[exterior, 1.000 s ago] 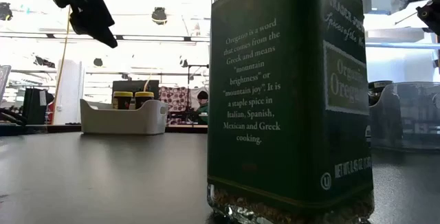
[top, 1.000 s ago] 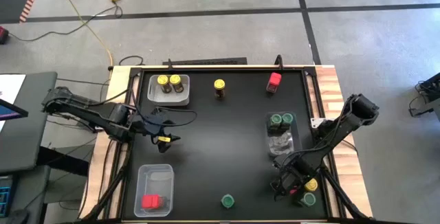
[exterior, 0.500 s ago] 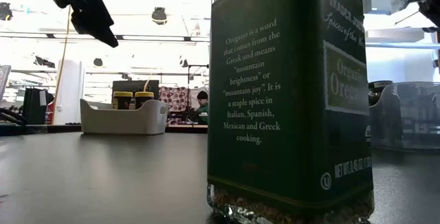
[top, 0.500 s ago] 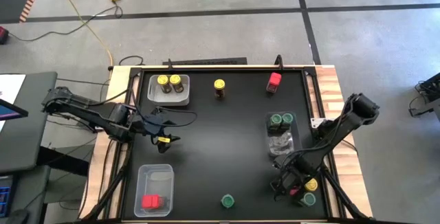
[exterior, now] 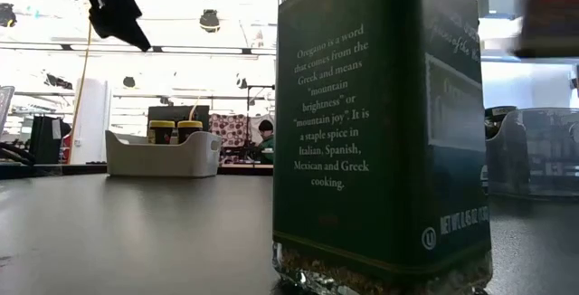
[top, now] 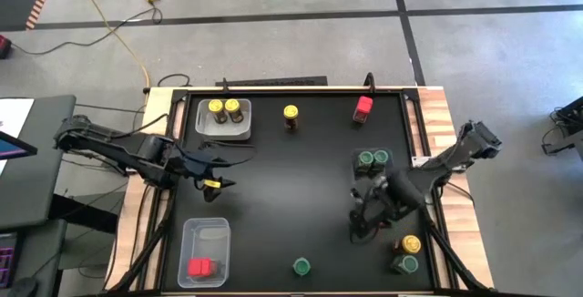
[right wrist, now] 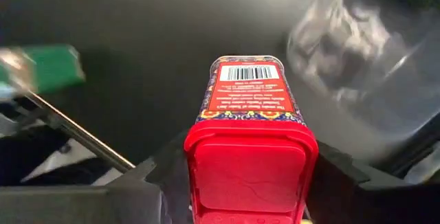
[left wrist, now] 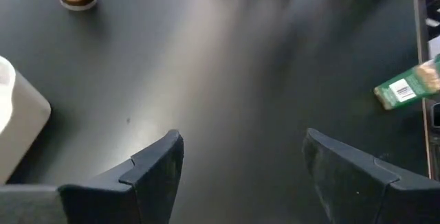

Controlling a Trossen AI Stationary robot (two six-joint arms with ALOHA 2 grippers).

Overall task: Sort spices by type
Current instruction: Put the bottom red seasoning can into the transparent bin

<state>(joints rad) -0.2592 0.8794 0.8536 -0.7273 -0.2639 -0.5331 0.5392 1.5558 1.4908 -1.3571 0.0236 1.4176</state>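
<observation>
A red blocky spice container hangs over the table's right side with my right gripper shut on it, just short of the clear bin holding two green-lid jars. At the near right corner stand a yellow-lid jar and a green-lid jar. Another green-lid jar stands at the near edge. A yellow-lid jar and a second red container stand at the far side. My left gripper is open above bare table at the left. My right gripper pinches the red container's lid end between its two fingers, one on each side. The fingers come from above, pointing down. The container hangs upright below them, lid up, lifted clear of the table.
A white bin at the far left holds two yellow-lid jars. A clear bin at the near left holds a red container. The table's middle is bare black surface.
My right gripper has risen from the near right corner and gone toward the far edge, to just short of the clear bin. The red container has come up with it, lifted clear of the table; the yellow-lid and green-lid jars stay in the corner.
</observation>
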